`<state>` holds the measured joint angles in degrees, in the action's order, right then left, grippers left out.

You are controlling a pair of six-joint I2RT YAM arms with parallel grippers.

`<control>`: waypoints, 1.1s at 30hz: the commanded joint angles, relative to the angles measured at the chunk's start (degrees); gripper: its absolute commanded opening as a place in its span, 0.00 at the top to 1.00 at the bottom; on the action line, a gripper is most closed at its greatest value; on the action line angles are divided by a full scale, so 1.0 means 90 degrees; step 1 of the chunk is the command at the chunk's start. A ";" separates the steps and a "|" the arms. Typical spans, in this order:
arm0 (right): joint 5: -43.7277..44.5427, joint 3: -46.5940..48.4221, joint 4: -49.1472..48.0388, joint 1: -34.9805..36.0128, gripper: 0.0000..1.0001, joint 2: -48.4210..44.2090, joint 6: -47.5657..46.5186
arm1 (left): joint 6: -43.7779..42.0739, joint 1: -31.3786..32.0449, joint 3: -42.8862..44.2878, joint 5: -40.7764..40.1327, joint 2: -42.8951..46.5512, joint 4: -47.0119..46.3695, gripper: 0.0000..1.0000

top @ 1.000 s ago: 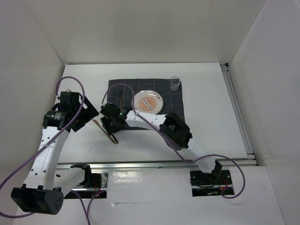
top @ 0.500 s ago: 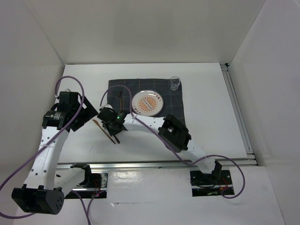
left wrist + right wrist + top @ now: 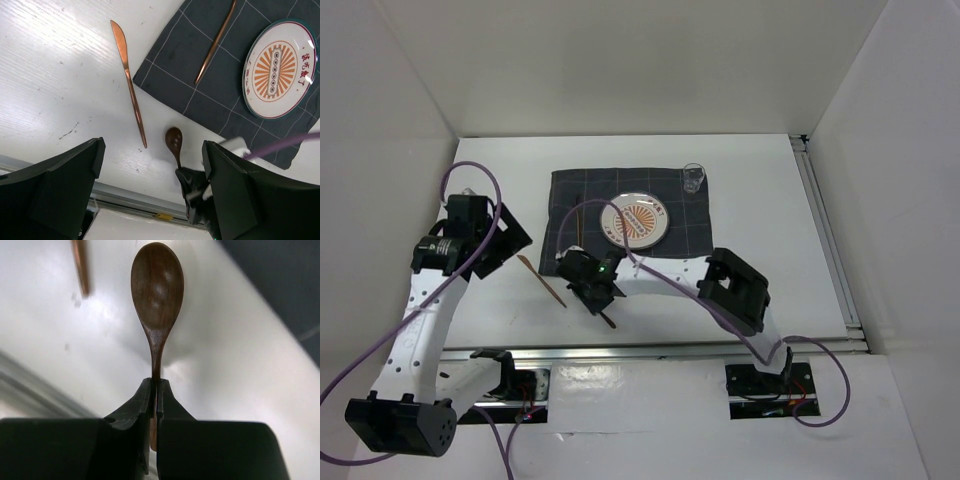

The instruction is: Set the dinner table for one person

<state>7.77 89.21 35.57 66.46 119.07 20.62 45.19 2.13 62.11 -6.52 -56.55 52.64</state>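
a: right hand clenched on the handle of a dark wooden spoon, bowl out over the bare white desk!
b: that desk carries everything here, metal rail along its near edge. the spoon is near the copper knife, just off the dark cloth.
a: left hand?
b: released, jaws wide, grasping nothing, above the desk's left side. plate and glass rest on the cloth.

Bright, even light from overhead fills every view; shadows are faint and soft-edged. The white table shines with pale glare around the spoon in the right wrist view, where the right hand looms dark and slightly blurred.
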 commanded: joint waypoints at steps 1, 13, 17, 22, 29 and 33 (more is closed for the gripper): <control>0.0015 -0.0563 0.0207 0.0136 1.00 -0.1050 0.0061 | -0.0060 -0.0002 0.0043 0.0226 -0.0044 -0.0194 0.02; 0.1305 -0.2294 0.1313 -0.1756 1.00 -0.3677 0.2192 | 0.0009 0.0114 -0.0602 0.0705 -0.0249 -0.0673 0.04; 0.0816 -0.2121 0.0463 -0.3249 1.00 -0.3446 0.1245 | -0.0060 0.0183 -0.0719 0.0638 -0.0425 -0.0732 0.04; 0.0699 -0.1437 0.0052 -0.4150 1.00 -0.2411 0.0493 | -0.0060 0.0261 -0.0923 0.0423 -0.0493 -0.0664 0.04; 0.0318 -0.0899 -0.0681 -0.4678 1.00 -0.1230 -0.0015 | 0.0116 0.0319 -0.1061 0.0392 -0.0493 -0.0605 0.05; 0.0143 -0.0509 -0.0681 -0.4679 1.00 -0.0701 -0.0016 | 0.0058 0.0320 -0.1061 0.0325 -0.0551 -0.0605 0.05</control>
<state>10.76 80.90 33.06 24.18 111.02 22.17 45.39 4.71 52.71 -2.72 -61.14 47.62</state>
